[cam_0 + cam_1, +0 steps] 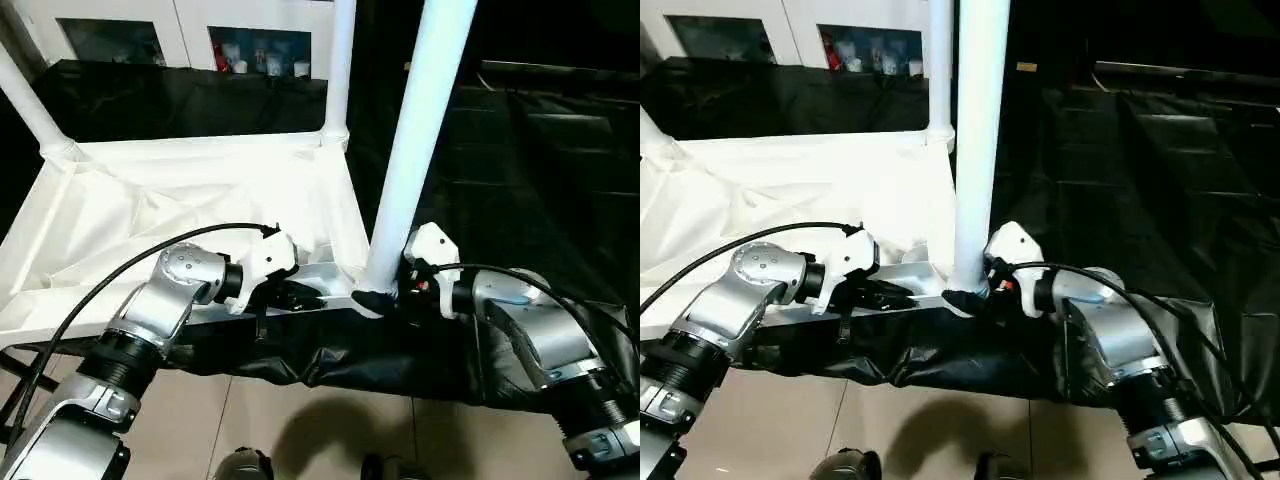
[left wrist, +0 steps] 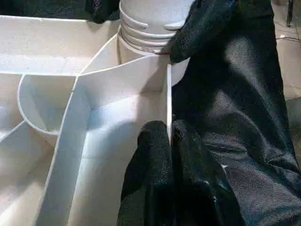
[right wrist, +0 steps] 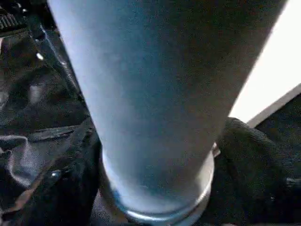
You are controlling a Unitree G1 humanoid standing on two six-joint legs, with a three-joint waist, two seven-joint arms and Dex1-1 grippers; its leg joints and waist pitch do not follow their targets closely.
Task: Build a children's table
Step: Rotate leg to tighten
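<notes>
My left gripper (image 2: pixel 170 141) pinches the tabletop's rim (image 2: pixel 168 101). The upright leg (image 1: pixel 415 150) sits in the near socket, right gripper (image 1: pixel 385 297) loosely straddling its base, closer arm.

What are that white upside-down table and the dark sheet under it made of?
The table top looks like moulded white plastic: thin ribs cross its smooth underside and light glows through it a little. The legs, like the nearest leg, seem to be the same plastic, as smooth, faintly glossy tubes. The black sheet looks like thin plastic film or coated fabric: it wrinkles and reflects light.
</notes>
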